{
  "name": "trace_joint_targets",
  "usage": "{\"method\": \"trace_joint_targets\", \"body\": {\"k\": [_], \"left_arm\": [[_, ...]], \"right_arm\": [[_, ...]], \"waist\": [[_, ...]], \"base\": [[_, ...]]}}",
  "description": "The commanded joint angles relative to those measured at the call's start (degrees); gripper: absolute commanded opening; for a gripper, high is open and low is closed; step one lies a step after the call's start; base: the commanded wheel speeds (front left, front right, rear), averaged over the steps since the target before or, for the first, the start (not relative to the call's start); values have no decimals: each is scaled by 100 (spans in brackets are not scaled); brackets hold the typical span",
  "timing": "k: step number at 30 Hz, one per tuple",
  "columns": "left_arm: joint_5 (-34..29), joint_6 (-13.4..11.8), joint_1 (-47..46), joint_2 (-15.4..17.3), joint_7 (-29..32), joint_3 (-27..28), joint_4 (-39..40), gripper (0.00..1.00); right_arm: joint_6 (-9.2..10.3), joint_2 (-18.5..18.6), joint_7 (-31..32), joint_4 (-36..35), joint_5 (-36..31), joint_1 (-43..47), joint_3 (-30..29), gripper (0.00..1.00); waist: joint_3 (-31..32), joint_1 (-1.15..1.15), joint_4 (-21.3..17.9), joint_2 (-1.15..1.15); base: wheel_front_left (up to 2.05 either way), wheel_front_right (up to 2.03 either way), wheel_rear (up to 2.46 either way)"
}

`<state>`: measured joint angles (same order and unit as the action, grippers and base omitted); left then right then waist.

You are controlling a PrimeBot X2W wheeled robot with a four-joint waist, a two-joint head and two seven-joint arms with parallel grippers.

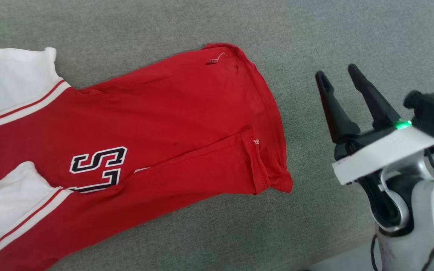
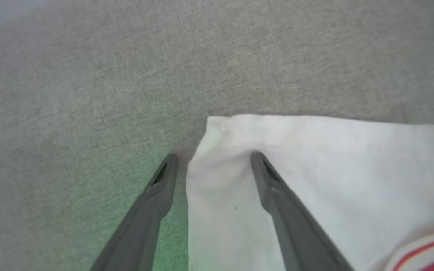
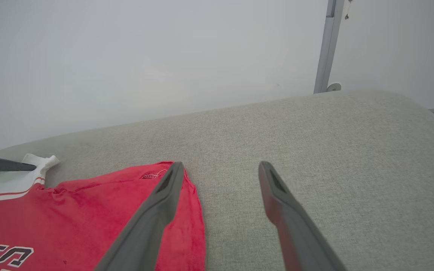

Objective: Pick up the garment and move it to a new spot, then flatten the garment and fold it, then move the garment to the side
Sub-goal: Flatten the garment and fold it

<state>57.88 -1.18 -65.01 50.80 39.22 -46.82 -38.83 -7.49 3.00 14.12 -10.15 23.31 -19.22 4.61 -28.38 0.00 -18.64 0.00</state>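
Well, a grey woven cushion (image 1: 352, 30) lies under everything, and in the right wrist view a pale wall (image 3: 145, 56) and a grey upright post (image 3: 327, 45) rise behind it. The garment (image 1: 187, 113) is spread on the cushion across the left and centre of the head view. Its long axis runs left to right, tipped slightly up; the hem (image 1: 273, 113) faces right, the white sleeves (image 1: 9, 79) sit at the left edge, and black-and-white lettering (image 1: 98, 165) lies at lower left. The right gripper (image 1: 336, 72) hangs with fingers spread over bare cushion at the right, apart from the hem. The left gripper (image 2: 214, 157), fingers likewise apart, straddles a sleeve corner: one finger over white cloth, the other over grey
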Motion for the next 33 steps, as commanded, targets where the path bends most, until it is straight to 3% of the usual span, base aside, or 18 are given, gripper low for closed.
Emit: {"method": "trace_joint_targets", "body": {"k": [1, 5, 6, 7, 20, 25, 30, 31, 32, 33], "left_arm": [[-42, -6, 54, -85, 130, -115, -189, 100], [24, -7, 94, -250, 466, -238, -554, 100], [63, 3, 93, -297, 578, -265, -643, 17], [74, -8, 82, -357, 726, -299, -714, 0], [-157, 306, -808, -1276, 632, -447, -936, 0], [-237, 436, -1015, -1546, 469, -497, -1130, 0], [-270, 531, -1098, -1733, 338, -537, -1350, 0], [-272, 540, -1112, -1753, 321, -540, -1401, 0], [-278, 554, -1133, -1773, 284, -541, -1443, 0], [-283, 570, -1152, -1778, 240, -540, -1476, 0]], "right_arm": [[0, -15, 70, 76, 72, -129, 48, 100], [0, -14, 291, 241, 39, -383, 188, 100], [0, -13, 390, 317, 26, -463, 198, 100], [0, -13, 511, 418, 32, -557, 228, 100], [0, -10, 1991, 2040, -362, -2439, 555, 100], [0, -7, 2771, 2917, -589, -3032, 734, 100], [-2, -35, 3747, 3752, -296, -3216, 1041, 100], [-7, -52, 3869, 3844, -283, -3262, 1078, 34], [-7, -58, 3975, 3897, -330, -3318, 1134, 0], [-7, -54, 4035, 3944, -309, -3358, 1112, 0]], "waist": [[-82, 0, -27, 0], [-157, 0, -13, 0], [-182, 0, 2, 0], [-204, 0, 24, 0], [-488, 0, 638, 0], [-560, 0, 802, 0], [-597, 0, 889, 0], [-603, 0, 900, 0], [-607, 0, 913, 0], [-607, 0, 928, 0]], "base": [[0, 0, 0], [0, 0, 0], [0, 0, 0], [0, 0, 0], [0, 0, 0], [0, 0, 0], [0, 0, 0], [0, 0, 0], [0, 0, 0], [0, 0, 0]]}}
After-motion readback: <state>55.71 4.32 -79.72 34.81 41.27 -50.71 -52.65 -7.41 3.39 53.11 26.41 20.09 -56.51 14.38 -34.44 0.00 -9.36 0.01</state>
